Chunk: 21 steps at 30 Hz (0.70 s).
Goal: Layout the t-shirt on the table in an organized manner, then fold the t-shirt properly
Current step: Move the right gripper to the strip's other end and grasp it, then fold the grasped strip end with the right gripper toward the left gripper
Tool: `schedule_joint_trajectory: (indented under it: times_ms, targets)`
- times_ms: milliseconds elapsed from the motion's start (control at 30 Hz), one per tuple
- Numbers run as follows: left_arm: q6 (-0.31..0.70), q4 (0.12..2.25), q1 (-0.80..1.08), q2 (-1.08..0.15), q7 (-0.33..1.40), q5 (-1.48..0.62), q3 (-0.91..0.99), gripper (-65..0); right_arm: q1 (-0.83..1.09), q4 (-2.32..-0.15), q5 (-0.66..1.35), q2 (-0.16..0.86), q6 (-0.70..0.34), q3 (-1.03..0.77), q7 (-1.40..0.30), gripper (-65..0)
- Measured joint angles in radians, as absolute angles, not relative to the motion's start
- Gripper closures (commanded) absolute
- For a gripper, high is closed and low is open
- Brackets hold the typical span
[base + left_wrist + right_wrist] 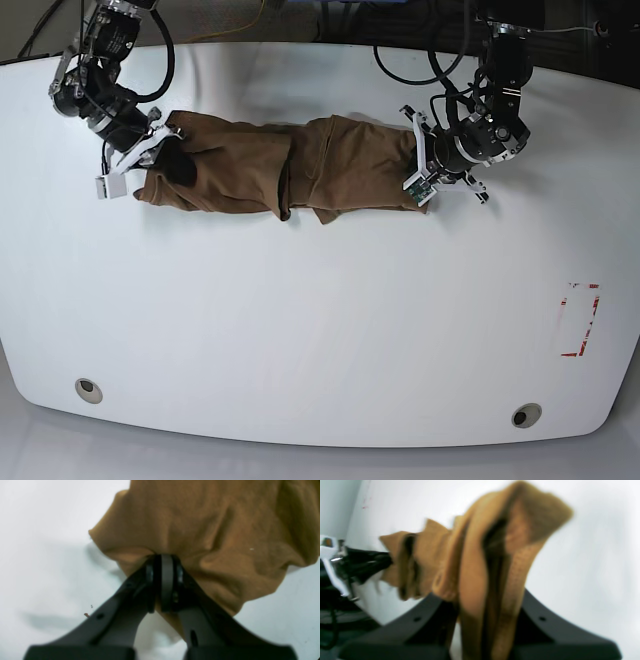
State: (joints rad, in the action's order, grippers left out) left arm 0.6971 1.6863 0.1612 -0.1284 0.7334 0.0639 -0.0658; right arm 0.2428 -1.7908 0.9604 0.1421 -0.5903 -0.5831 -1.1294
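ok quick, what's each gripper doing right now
left gripper: closed on an edge of the t-shirt
right gripper: closed around a bunched part of the t-shirt, cloth between its fingers

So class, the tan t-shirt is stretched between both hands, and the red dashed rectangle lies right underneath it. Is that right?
Not quite. The t-shirt is stretched between the left hand and right hand, but the red dashed rectangle lies far off, near the table edge on the left arm's side, as the base view shows.
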Motion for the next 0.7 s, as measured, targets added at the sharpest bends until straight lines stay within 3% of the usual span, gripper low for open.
schedule_joint_trajectory:
  times_ms: [700]
  targets:
    - [0.697, 1.685, 0.161, -0.128, 0.732, 0.064, -0.067, -2.5, 0.269, -1.924, 0.992, 0.008, -0.590, -0.304, -1.153, -6.0]
